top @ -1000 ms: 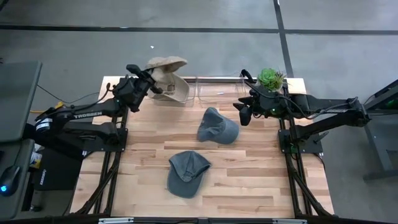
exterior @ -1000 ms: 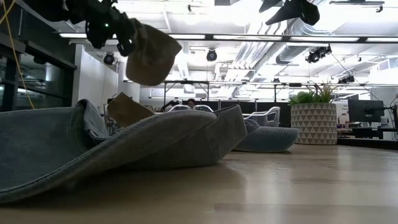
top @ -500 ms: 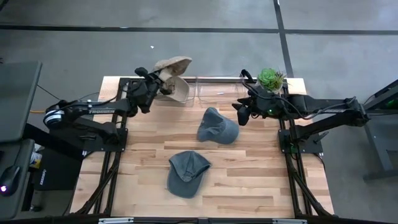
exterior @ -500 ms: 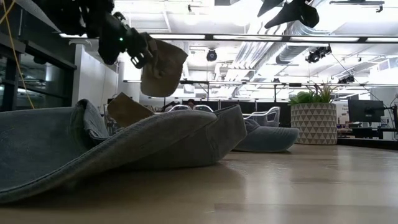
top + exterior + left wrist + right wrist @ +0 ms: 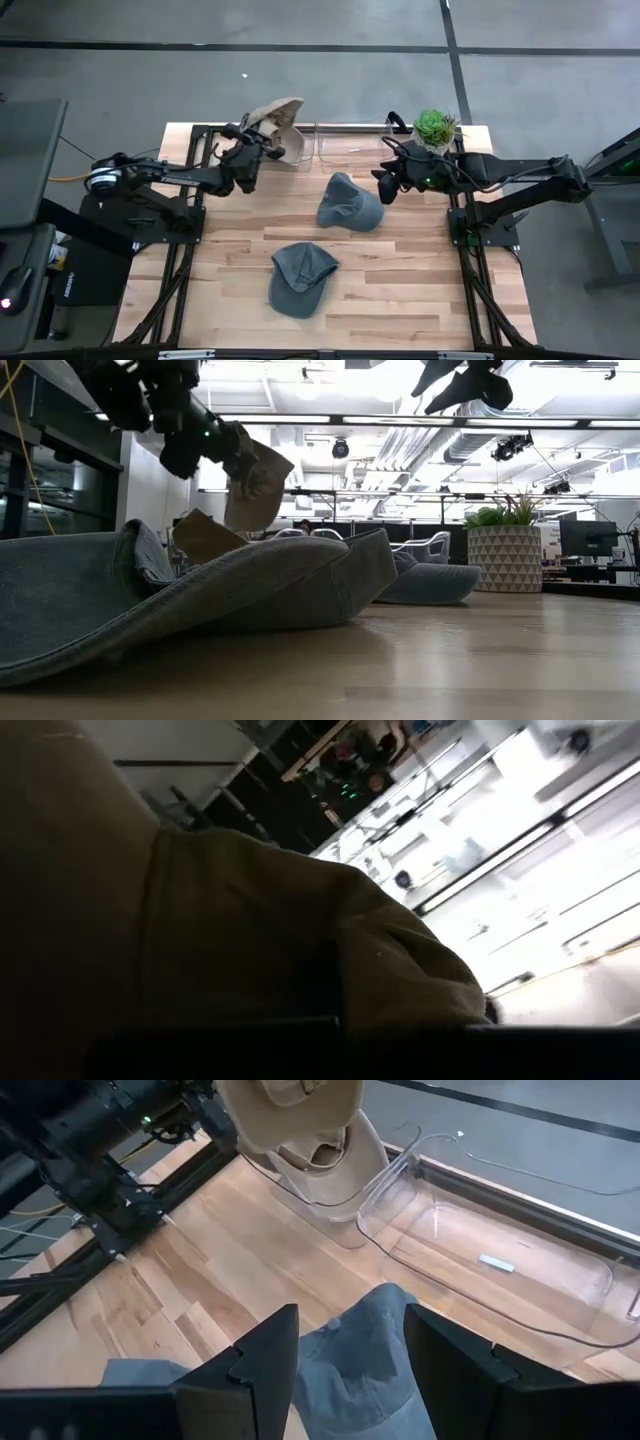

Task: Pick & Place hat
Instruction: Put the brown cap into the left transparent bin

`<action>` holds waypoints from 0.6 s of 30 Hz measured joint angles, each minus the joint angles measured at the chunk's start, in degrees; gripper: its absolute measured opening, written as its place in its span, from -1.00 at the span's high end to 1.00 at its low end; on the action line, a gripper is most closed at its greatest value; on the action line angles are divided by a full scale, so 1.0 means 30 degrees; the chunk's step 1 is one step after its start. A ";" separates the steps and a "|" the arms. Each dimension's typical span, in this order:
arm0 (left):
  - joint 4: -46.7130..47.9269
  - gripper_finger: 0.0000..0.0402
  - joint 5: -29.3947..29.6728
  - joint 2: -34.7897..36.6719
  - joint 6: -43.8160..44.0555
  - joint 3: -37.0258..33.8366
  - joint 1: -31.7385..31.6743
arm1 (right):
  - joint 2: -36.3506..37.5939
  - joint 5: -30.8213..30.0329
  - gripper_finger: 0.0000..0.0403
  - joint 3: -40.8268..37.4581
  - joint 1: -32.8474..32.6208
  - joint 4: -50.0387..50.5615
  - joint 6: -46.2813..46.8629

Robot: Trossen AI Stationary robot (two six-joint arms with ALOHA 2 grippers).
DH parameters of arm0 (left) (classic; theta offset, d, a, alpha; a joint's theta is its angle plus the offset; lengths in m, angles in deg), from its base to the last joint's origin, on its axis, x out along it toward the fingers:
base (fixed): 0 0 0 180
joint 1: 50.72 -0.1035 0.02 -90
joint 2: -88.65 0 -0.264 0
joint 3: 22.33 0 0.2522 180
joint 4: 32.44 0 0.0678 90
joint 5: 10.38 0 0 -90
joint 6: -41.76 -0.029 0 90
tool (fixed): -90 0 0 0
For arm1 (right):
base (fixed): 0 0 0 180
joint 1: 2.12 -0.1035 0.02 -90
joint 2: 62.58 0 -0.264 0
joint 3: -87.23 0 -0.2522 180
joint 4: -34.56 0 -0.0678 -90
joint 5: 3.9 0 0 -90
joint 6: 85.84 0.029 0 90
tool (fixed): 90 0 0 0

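Note:
A tan hat [image 5: 278, 112] hangs in the air over the far left of the table, with my left gripper [image 5: 260, 138] shut on it. In the low view the hat [image 5: 255, 485] droops beside that gripper [image 5: 230, 448]. Below it, a second tan hat [image 5: 330, 1160] sits in a clear bin [image 5: 300, 160]. Two blue-grey caps lie on the wood: one at mid-table [image 5: 350, 205], one nearer the front [image 5: 300, 278]. My right gripper [image 5: 350, 1365] hovers open above the mid-table cap [image 5: 370, 1380]. My left gripper is shut on the tan hat's cloth at its edge [image 5: 243, 452]. It comes in roughly level from the table's left. The gripper body and the cloth [image 5: 250, 920] hide the exact spot. The hat is lifted clear and hangs down past the fingers, over the bin.
An empty clear bin [image 5: 500, 1265] stands along the far edge, to the right of the one with the hat. A potted plant [image 5: 436, 125] sits at the far right corner. Bare wood shows at the table's front right [image 5: 430, 290].
My left gripper has moved toward the table's right and down while rolling at the wrist. The tan hat has come with it, tilted somewhat, and is now lower over the bin. My right gripper has kept still.

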 joint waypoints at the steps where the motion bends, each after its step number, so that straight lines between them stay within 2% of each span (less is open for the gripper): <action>1: -0.0596 1.00 0.0197 -0.0371 0.0000 0.0000 0.0000 | 0.0000 0.0000 0.12 0.0000 0.0000 0.0039 -0.0032; 6: -0.4364 1.00 0.1018 -0.2280 -0.0035 0.0241 -0.0014 | -0.0022 0.0233 0.11 0.0000 0.0000 0.0410 -0.0283; 12: -0.4617 1.00 0.1368 -0.4286 0.1298 0.1608 0.0082 | -0.0022 0.0823 0.12 0.0000 0.0000 0.0520 -0.0627; 18: -0.4626 1.00 0.3546 -0.6043 0.4285 0.2186 0.0510 | -0.0022 0.1381 0.12 0.0000 0.0000 0.1233 -0.0581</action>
